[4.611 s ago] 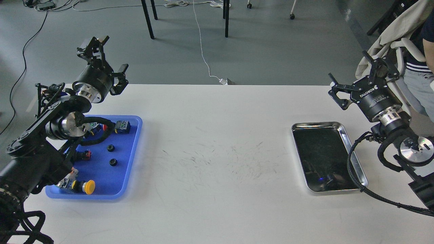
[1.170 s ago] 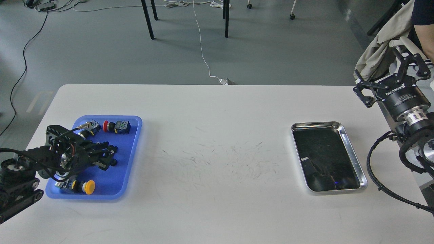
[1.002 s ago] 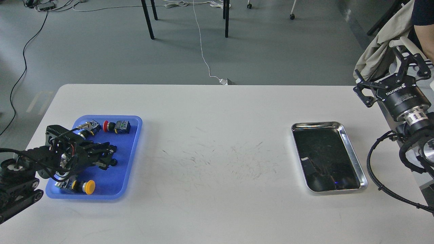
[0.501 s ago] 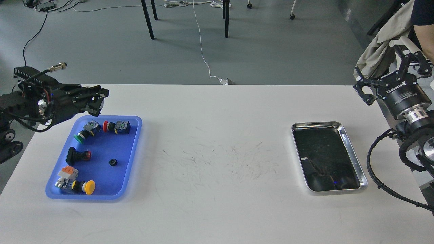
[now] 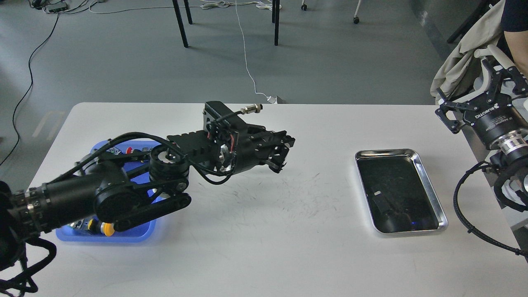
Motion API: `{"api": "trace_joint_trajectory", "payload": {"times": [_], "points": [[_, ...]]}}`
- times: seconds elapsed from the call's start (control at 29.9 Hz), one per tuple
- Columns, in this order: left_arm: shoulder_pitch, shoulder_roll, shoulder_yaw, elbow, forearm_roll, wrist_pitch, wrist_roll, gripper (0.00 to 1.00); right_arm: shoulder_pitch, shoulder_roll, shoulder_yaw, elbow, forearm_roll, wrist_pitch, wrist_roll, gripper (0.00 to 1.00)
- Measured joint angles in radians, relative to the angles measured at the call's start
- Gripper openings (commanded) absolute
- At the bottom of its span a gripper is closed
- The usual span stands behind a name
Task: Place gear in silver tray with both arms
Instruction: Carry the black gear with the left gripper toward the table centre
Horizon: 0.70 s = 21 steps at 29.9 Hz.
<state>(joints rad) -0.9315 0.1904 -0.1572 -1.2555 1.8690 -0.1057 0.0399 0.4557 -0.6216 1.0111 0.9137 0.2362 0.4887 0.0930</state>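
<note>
My left arm reaches from the lower left across the middle of the white table. Its gripper (image 5: 283, 158) hangs well above the tabletop, left of the silver tray (image 5: 385, 152). Its fingers are drawn together on a small dark gear, which is hard to tell from the black fingertips. The silver tray lies at the right with nothing in its dark bottom. My right gripper (image 5: 474, 93) is open and held high beyond the table's right edge, behind and right of the tray.
A blue plastic tray (image 5: 128, 238) at the left is mostly hidden under my left arm; a yellow push button (image 5: 108, 229) shows in it. A person and a beige cloth (image 5: 462, 66) are at the far right. Table legs and cables lie on the floor behind.
My left gripper dipped into the blue tray, rose with one gear gone from there, then swung right to the table's middle. My right gripper drifted slightly right, still open.
</note>
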Motion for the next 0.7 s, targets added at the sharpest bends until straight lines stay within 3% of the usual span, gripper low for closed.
{"api": "trace_joint_trajectory", "payload": {"times": [0.17, 0.5, 0.7], "points": [[0.033, -0.171, 0.01, 0.131, 0.027, 0.005, -0.01, 0.14, 0.0, -0.002, 0.0, -0.003, 0.0, -0.002, -0.032, 0.99], [0.113, -0.19, 0.039, 0.304, 0.013, 0.016, -0.019, 0.16, -0.011, -0.003, -0.003, -0.009, 0.0, -0.012, -0.044, 0.99], [0.127, -0.19, 0.04, 0.323, 0.003, 0.027, -0.02, 0.17, -0.015, -0.003, -0.003, -0.009, 0.0, -0.013, -0.043, 0.99]]}}
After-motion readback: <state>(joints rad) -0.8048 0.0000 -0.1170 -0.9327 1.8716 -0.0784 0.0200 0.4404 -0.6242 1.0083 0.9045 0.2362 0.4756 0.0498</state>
